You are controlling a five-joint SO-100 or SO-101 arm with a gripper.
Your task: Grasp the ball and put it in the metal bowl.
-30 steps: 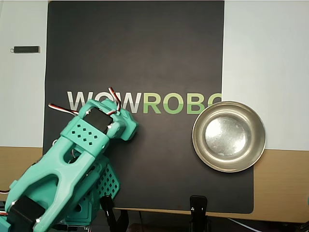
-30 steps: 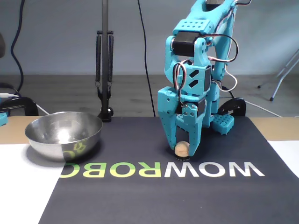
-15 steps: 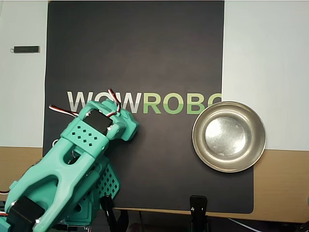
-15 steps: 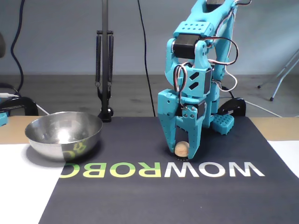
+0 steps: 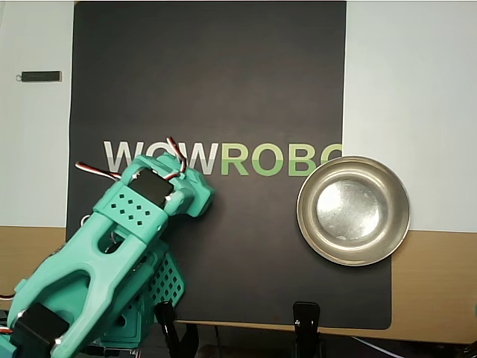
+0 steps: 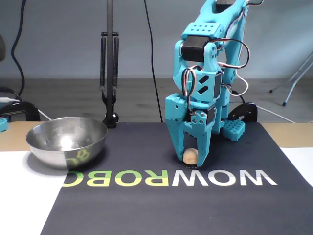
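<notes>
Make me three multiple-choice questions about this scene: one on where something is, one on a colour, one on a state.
1. In the fixed view, where is the ball?
A. inside the metal bowl
B. between the gripper's fingers, low over the black mat
C. on the white sheet

2. What colour is the arm?
A. teal
B. orange
C. white

3. What is in the metal bowl?
A. the ball
B. a clamp
C. nothing

Answers: 1 B, the ball sits between the fingers of the gripper just behind the mat's lettering. 2 A, the arm's whole body is teal plastic. 3 C, the overhead view shows only bare metal inside.
</notes>
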